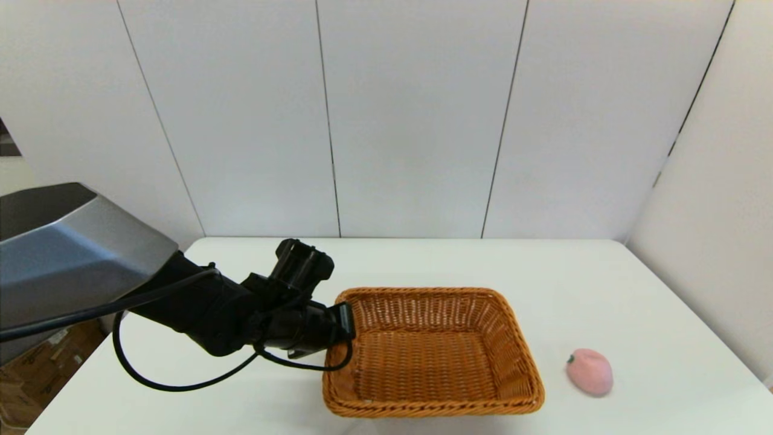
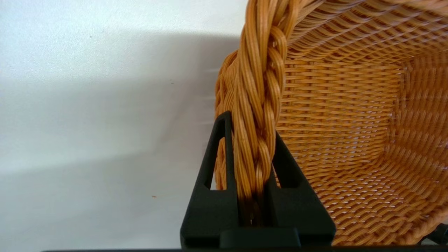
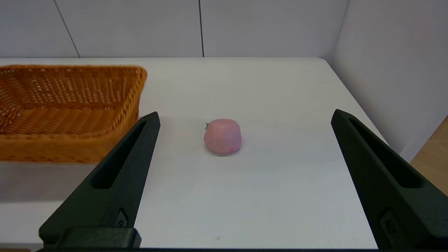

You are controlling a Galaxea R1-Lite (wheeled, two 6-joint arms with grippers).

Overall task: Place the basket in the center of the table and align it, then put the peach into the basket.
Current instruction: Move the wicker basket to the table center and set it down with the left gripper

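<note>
The orange-brown wicker basket [image 1: 432, 351] sits on the white table [image 1: 604, 290], near its front middle. My left gripper [image 1: 345, 323] is shut on the basket's left rim; the left wrist view shows the braided rim [image 2: 260, 115] pinched between the two black fingers, midpoint [image 2: 251, 131]. The pale pink peach [image 1: 590, 371] lies on the table to the right of the basket, apart from it. In the right wrist view, the peach [image 3: 223, 135] lies ahead of my right gripper [image 3: 245, 117], which is open and empty, with the basket [image 3: 66, 112] off to one side.
White wall panels stand behind the table and along its right side. Cardboard boxes [image 1: 36, 368] show on the floor beyond the table's left edge. A black cable [image 1: 181, 380] loops under my left arm over the table.
</note>
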